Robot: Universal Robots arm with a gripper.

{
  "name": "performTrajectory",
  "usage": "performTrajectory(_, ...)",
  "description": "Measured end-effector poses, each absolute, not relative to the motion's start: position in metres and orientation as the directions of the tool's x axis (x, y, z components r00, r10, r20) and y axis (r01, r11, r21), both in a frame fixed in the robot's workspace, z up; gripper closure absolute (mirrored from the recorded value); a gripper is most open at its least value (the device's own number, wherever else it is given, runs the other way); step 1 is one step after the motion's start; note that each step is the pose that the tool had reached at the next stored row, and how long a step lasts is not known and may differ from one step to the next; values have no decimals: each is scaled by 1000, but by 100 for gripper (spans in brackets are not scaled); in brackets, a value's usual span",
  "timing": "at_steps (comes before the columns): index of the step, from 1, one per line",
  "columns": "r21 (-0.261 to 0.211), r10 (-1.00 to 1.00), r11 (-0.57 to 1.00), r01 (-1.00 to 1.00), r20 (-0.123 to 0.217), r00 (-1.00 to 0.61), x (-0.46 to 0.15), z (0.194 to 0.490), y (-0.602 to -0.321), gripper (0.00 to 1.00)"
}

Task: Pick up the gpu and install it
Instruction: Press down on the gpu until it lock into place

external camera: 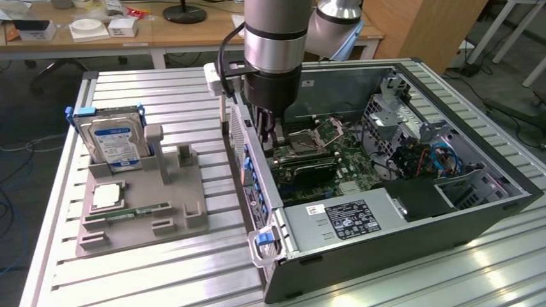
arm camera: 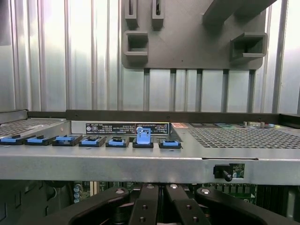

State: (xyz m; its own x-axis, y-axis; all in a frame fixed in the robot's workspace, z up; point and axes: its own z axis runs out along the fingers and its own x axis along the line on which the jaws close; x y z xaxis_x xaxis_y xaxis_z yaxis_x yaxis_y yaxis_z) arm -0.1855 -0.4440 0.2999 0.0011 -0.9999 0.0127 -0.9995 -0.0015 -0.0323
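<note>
Gripper (external camera: 266,144) lowered into the open case (external camera: 410,236), just inside its slotted rear wall (arm camera: 140,161); in the wrist view the fingers (arm camera: 147,208) are pressed together, with hardly a slit between them. Directly below the fingertips, a thin black card, the gpu (external camera: 305,167), lies low over the motherboard (external camera: 341,150) and runs away from the gripper towards the middle of the case; whether its end is pinched between the fingers cannot be told. Room on the wall side of the gripper is very tight, since the arm stands almost against the metal edge. On the far side of the gripper, over the board, the space is open up to the drive cage (external camera: 401,121). The power supply (external camera: 341,220) closes off the case beyond the gpu, away from the gripper. Along the top of the rear wall runs a row of blue clips (arm camera: 105,140); one clip (arm camera: 143,136), straight ahead of the fingers, stands raised. Outside the wall, well apart from the gripper, a grey holder (external camera: 179,192) rests on the ribbed table (external camera: 153,275). It carries an upright hard drive (external camera: 115,144), a flat chip (external camera: 109,195) and a memory stick (external camera: 128,213). Its upright slot (external camera: 183,157) nearest the gripper is vacant.
</note>
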Motion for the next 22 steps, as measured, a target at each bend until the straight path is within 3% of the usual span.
performTrajectory(22, -32, -1000, -1, -999, 12, 1, -172, 295, -443, 90)
